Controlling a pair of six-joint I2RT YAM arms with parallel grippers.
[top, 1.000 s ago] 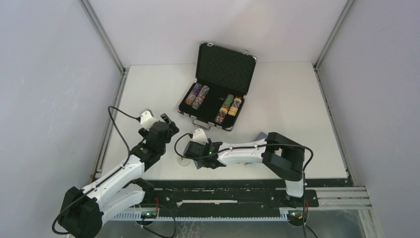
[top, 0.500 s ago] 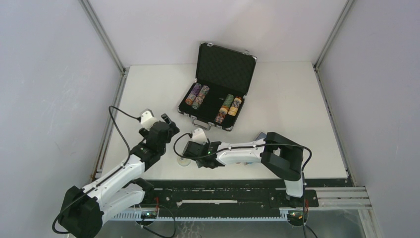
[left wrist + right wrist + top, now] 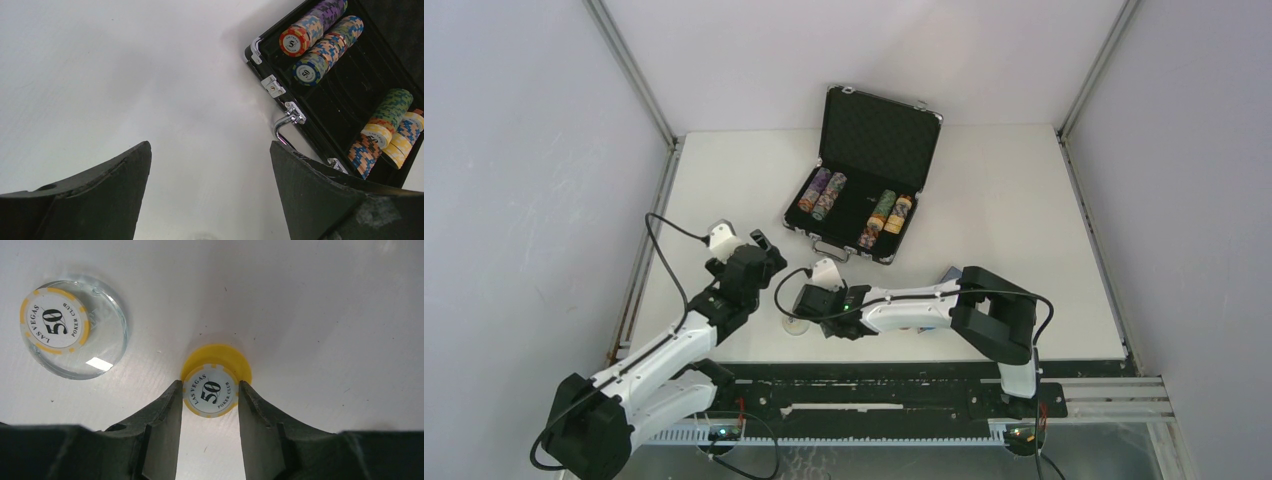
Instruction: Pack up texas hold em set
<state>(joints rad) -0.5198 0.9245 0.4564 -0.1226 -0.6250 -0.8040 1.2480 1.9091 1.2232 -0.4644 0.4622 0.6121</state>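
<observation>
The black briefcase (image 3: 902, 132) lies open at the back, with two pairs of multicoloured chip rolls (image 3: 822, 193) in its tray; it also shows in the left wrist view (image 3: 350, 95). My right gripper (image 3: 210, 395) points down at the table near the front and is shut on a "50" chip with a yellow token beneath it. A clear token (image 3: 95, 357) carrying another "50" chip lies just left of it, also seen from above (image 3: 795, 326). My left gripper (image 3: 210, 150) is open and empty, hovering left of the case.
The case's silver handle (image 3: 285, 122) faces the arms. A bluish-grey corner (image 3: 948, 273), perhaps the card deck, peeks out behind the right arm's elbow. The table's front edge runs just below the right gripper (image 3: 812, 312). Walls close in both sides.
My right gripper has shifted slightly to the left. The left arm has hardly moved.
</observation>
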